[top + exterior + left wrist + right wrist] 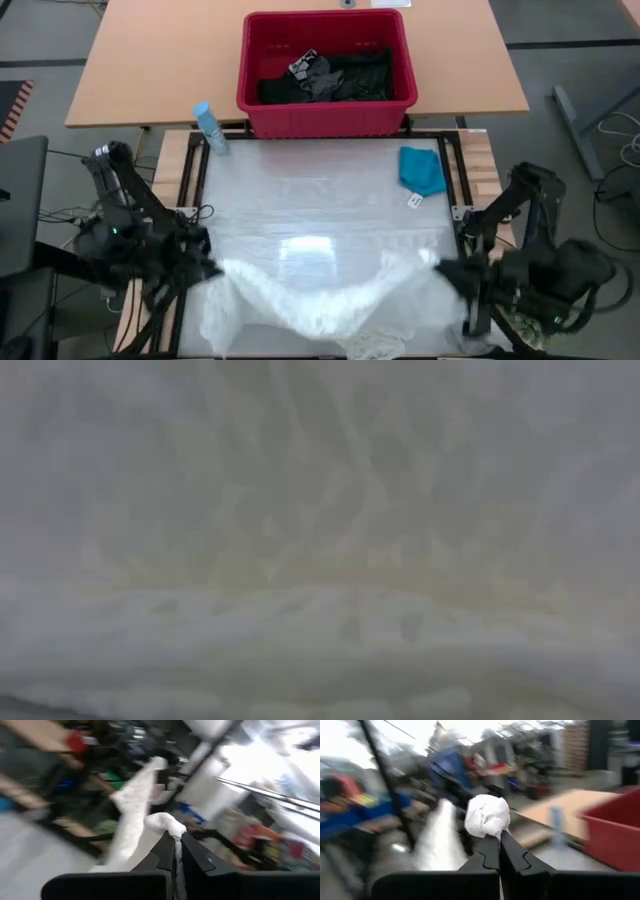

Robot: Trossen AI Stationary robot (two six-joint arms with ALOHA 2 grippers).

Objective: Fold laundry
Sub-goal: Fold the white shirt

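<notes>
white garment (pixel 320 305) over near edge, table (pixel 300 200) mostly clear beyond

You've got the lacy garment (pixel 320 300) along the table's (pixel 300 190) near edge between both grippers; small garment (pixel 422 170) far right, basket (pixel 326 105) behind, bottle (pixel 210 128) left of it.

The desk (pixel 330 210) is seen from above at a slant in the high view, both arms included. The low view, at desk height, is filled by the white garment (pixel 320 540) close against the lens. Each wrist view is aimed past its own fingers at that same cloth, also seen overhead.
</notes>
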